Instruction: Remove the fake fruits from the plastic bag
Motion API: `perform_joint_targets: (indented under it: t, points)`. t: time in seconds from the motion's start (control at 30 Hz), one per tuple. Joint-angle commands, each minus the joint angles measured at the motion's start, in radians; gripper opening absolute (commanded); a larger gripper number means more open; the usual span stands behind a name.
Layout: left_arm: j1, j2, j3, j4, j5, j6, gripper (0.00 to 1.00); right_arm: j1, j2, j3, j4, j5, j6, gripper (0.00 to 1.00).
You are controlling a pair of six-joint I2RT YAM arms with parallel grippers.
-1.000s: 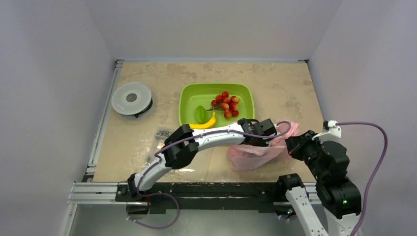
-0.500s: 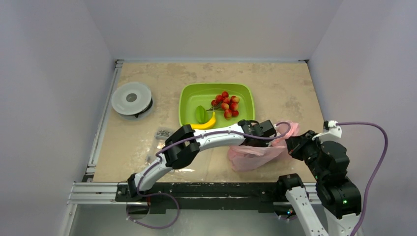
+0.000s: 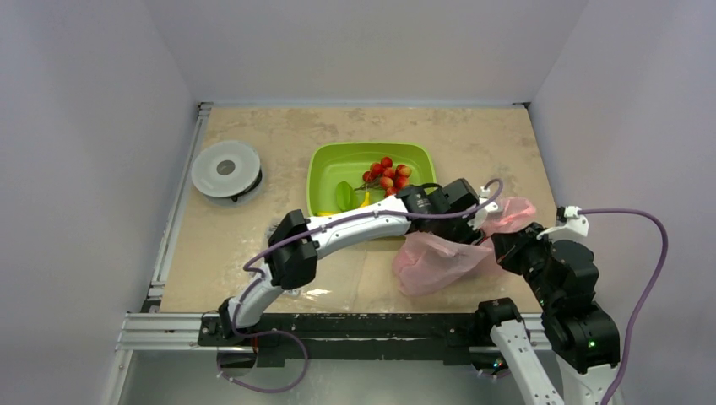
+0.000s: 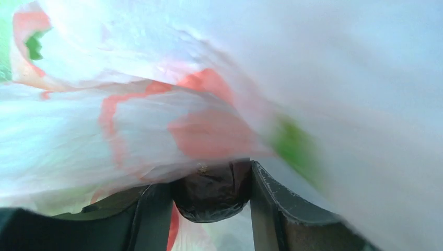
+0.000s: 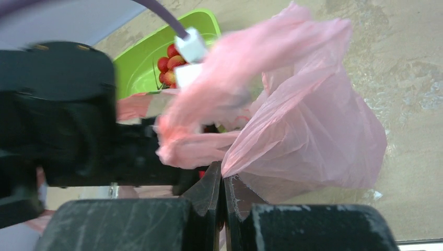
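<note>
The pink plastic bag lies right of centre on the table, its mouth lifted. In the left wrist view my left gripper is shut on a dark maroon round fake fruit, with bag film draped over it. Blurred red and green shapes show through the film. From above, the left gripper's fingers are hidden at the bag mouth. My right gripper is shut on the bag's edge. A yellow banana and a green piece lie in the green tray.
A cluster of small red berries also lies in the tray. A round white disc sits at the far left. The left arm stretches across the tray's near edge. The right arm's cable loops at the right wall.
My left arm has lifted. The bag's mouth and a loop handle rose with it. The right arm has held still.
</note>
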Motion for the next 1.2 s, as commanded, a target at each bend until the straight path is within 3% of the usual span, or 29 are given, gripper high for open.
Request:
perform_joint_targets:
  t: [0.0,0.23,0.53,0.67,0.9,1.03,1.17]
  points:
    - [0.052,-0.153,0.039,0.087,0.126,-0.081,0.03,0.0,0.023,0.005,-0.006,0.045,0.006,0.0]
    - [0.129,-0.295,-0.048,0.23,0.235,-0.184,0.02,0.0,0.026,-0.012,0.0,0.05,0.009,0.0]
    - [0.166,-0.366,-0.039,0.157,0.177,-0.131,0.02,-0.001,0.025,-0.011,-0.008,0.053,0.009,0.0]
    - [0.199,-0.435,-0.078,0.105,0.033,-0.074,0.0,0.001,0.025,-0.012,-0.008,0.053,0.009,0.0]
    - [0.243,-0.466,-0.12,-0.094,-0.533,0.059,0.0,0.0,0.029,-0.015,-0.004,0.052,0.011,0.0]
    - [0.327,-0.443,-0.191,-0.113,-0.591,0.041,0.0,-0.001,0.031,-0.016,-0.002,0.052,0.011,0.0]
    - [0.406,-0.383,-0.235,-0.117,-0.514,0.022,0.0,0.0,0.034,-0.006,-0.005,0.057,0.011,0.0]
